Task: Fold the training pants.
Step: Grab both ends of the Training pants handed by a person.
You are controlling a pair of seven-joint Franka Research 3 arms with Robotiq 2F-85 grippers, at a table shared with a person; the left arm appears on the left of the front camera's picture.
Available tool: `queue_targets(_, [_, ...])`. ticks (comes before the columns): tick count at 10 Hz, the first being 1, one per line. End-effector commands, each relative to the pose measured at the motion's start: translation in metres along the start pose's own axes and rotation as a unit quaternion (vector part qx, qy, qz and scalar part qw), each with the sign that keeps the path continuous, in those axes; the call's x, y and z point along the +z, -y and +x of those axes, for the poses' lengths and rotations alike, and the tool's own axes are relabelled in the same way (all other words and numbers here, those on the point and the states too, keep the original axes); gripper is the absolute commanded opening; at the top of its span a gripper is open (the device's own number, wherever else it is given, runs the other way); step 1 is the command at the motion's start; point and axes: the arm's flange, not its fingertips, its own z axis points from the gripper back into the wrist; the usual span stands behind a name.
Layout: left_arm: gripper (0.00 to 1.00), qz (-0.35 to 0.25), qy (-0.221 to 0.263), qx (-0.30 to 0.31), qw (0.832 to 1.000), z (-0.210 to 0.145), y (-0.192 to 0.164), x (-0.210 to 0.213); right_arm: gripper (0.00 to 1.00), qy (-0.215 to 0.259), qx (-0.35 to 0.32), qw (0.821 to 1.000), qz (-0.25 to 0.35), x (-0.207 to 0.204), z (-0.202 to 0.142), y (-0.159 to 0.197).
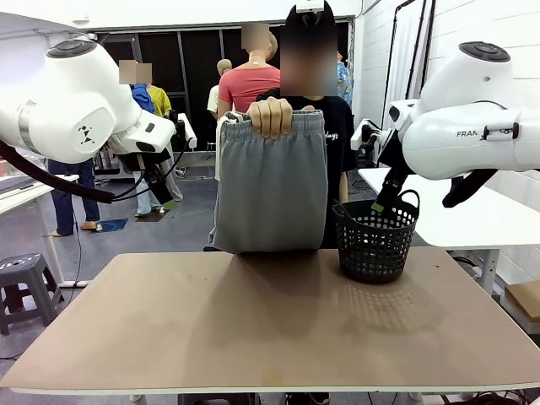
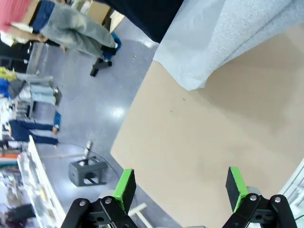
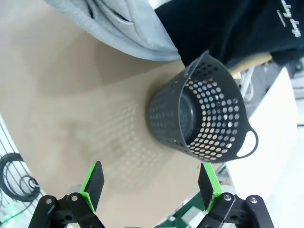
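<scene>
We see bare desk (image 1: 253,329) from near edge to the training pants (image 1: 270,190) at 12 o'clock, basket (image 1: 375,240) at 2; left end effector (image 2: 180,183) and right end effector (image 3: 151,178) gape wide, empty.

- I see a black mesh basket (image 1: 375,249) standing upright on the brown table (image 1: 253,337), far right.
- I see a grey stool (image 1: 21,274) on the floor, left.
- I see a white table (image 1: 472,221) behind the basket.
</scene>
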Motion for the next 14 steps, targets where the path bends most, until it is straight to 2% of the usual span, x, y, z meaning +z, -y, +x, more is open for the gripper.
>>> queue_targets(1, [1.0,0.002,0.049,-0.078,0.996,-0.007,-0.012,-0.01,1.0,0.023,0.07,0.997,0.007,-0.008,-0.004,0.009])
queue_targets(4, [1.0,-0.008,0.098,-0.149,0.984,-0.013,-0.024,-0.023,1.0,0.047,0.139,0.989,0.024,-0.021,-0.012,0.017])
queue_targets(6, [1.0,-0.042,0.089,-0.212,0.972,-0.011,-0.031,-0.034,1.0,0.06,0.176,0.982,0.022,-0.033,-0.011,0.021])
queue_targets(7, [1.0,-0.059,0.076,-0.232,0.968,-0.009,-0.031,-0.031,1.0,0.048,0.174,0.983,0.01,-0.034,-0.008,0.02])
queue_targets(8, [1.0,-0.015,0.082,-0.18,0.98,-0.009,-0.023,-0.03,1.0,0.025,0.147,0.989,-0.023,-0.021,-0.01,0.016])
queue_targets(9, [1.0,-0.015,0.082,-0.18,0.98,-0.009,-0.023,-0.03,1.0,0.037,0.169,0.985,0.013,-0.028,-0.009,0.018])
queue_targets(12, [1.0,-0.025,0.079,-0.196,0.977,-0.009,-0.024,-0.032,1.0,0.033,0.168,0.985,0.003,-0.026,-0.009,0.02])
queue_targets(13, [1.0,-0.043,0.061,-0.204,0.976,-0.01,-0.032,-0.047,1.0,0.036,0.171,0.985,-0.002,-0.037,-0.005,0.025])
queue_targets(14, [1.0,-0.051,0.084,-0.229,0.968,-0.007,-0.033,-0.057,1.0,0.063,0.169,0.984,0.002,-0.05,-0.002,0.028])
